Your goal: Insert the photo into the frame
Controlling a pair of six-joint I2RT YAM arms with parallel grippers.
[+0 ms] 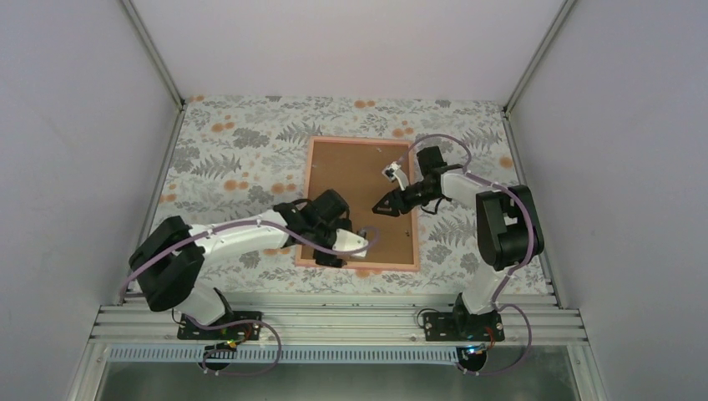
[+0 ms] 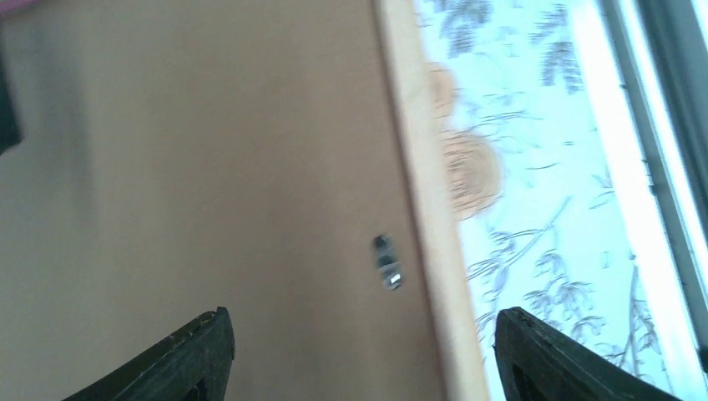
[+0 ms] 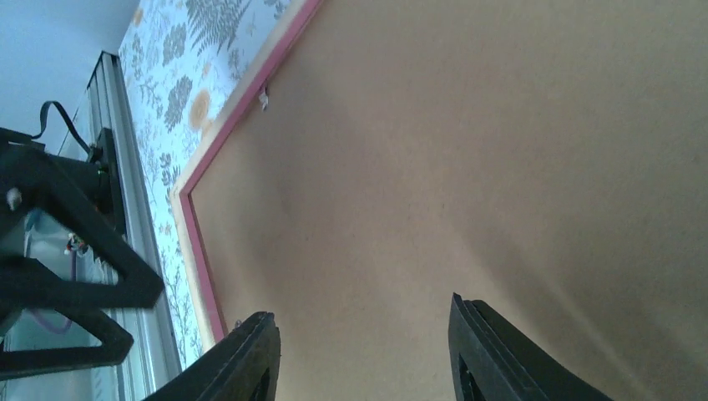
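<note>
The pink frame point(image 1: 308, 167) lies flat on the floral table with the brown backing board point(image 1: 351, 180) filling its middle. The photo is hidden. My left gripper point(image 1: 368, 242) is open and empty above the board's near left part, close to the frame edge point(image 2: 426, 209) and a small metal clip point(image 2: 386, 261). In the left wrist view its jaws point(image 2: 364, 313) stand wide apart over the board point(image 2: 209, 167). My right gripper point(image 1: 380, 207) is open and empty over the board's right middle; in the right wrist view point(image 3: 361, 307) the board point(image 3: 459, 150) and pink frame edge point(image 3: 242, 100) show.
A floral cloth point(image 1: 234, 159) covers the table. Grey walls point(image 1: 75, 150) close in the left, right and back. An aluminium rail point(image 1: 334, 322) runs along the near edge. The left arm point(image 3: 58, 217) shows in the right wrist view.
</note>
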